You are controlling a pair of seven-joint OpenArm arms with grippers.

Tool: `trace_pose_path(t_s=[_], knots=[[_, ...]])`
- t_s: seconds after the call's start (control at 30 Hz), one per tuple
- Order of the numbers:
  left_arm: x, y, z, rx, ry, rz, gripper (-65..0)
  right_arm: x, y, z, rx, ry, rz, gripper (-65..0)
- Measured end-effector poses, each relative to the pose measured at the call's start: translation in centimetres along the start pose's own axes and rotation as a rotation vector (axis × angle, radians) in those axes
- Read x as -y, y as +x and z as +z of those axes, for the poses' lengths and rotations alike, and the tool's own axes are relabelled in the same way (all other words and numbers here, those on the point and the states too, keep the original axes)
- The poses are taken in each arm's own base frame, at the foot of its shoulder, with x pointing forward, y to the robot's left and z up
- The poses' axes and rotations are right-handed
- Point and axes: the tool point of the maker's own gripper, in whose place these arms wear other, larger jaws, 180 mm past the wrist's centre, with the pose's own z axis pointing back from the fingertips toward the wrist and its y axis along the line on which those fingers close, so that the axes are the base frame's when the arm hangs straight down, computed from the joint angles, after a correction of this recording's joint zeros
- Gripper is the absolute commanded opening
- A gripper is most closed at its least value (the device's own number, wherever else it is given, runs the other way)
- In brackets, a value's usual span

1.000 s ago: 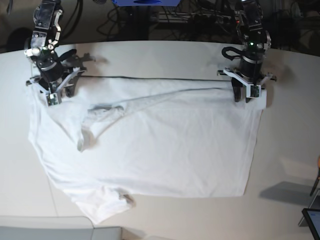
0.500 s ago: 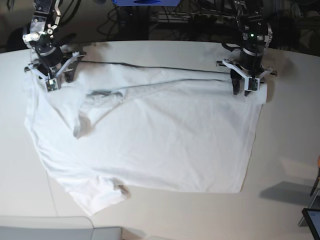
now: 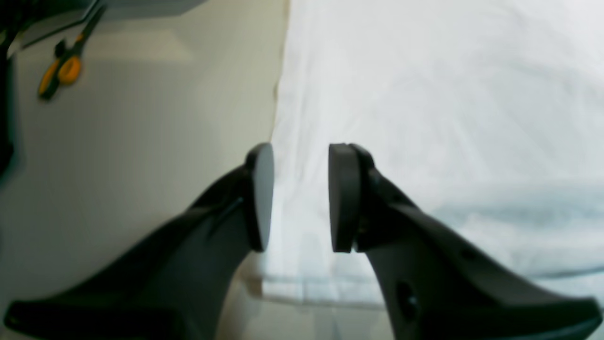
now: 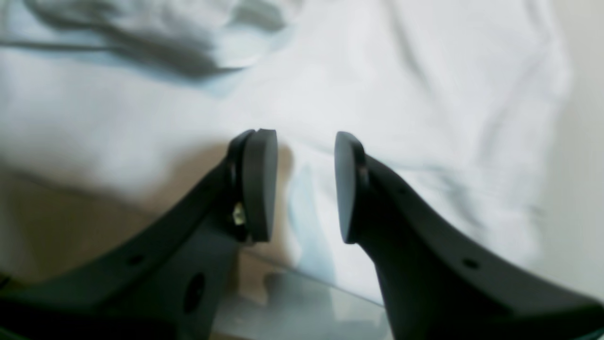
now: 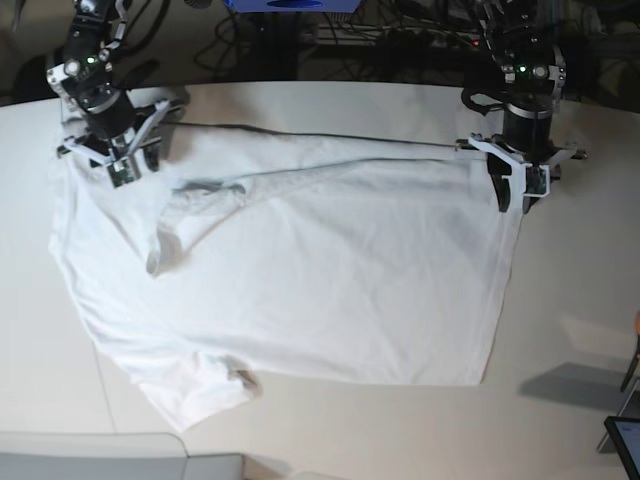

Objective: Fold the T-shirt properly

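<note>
The white T-shirt (image 5: 320,280) lies spread and wrinkled on the pale table (image 5: 575,300), with one sleeve folded inward near the upper left. My left gripper (image 5: 517,200) hangs over the shirt's far right corner. In the left wrist view its jaws (image 3: 299,198) stand apart over the shirt's edge (image 3: 424,94), with nothing pinched between them. My right gripper (image 5: 128,172) is over the shirt's far left corner. The right wrist view shows it (image 4: 304,184) open above the cloth (image 4: 401,71).
An orange-handled tool (image 3: 61,71) lies on the table beyond the shirt's edge. Cables and dark equipment (image 5: 330,40) run behind the table's far edge. A grey panel (image 5: 100,462) sits at the front left, and a dark object (image 5: 625,440) at the front right.
The left gripper moved up, still over the shirt's corner. The right gripper moved up too. The shirt slid a little toward the far edge, and its right corner flattened.
</note>
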Motion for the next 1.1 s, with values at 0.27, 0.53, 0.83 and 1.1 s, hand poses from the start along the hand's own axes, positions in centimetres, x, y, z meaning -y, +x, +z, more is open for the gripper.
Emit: trace_pose_path(t_s=[0.27,0.53,0.83,1.1], knots=[[1.7,-0.9,0.6,-0.028,-0.047,-0.011,-65.0,-1.7,1.0,-0.5,0.024,0.045,0.007,-45.3],[3.7,-2.5,3.1,-0.061,-0.116,0.188,-65.0,-1.4,1.7,-0.8,0.038,0.039,0.013,-45.3],[-5.1,-5.3,7.1,-0.084,0.086,0.478,-65.0,-1.4,1.6,-1.1,0.034,0.043,0.009,-45.3],[-6.7,-7.5,5.5,-0.106,0.131,0.534,-51.4,-1.5,1.4,-1.1,0.030,0.045,0.008,-45.3]])
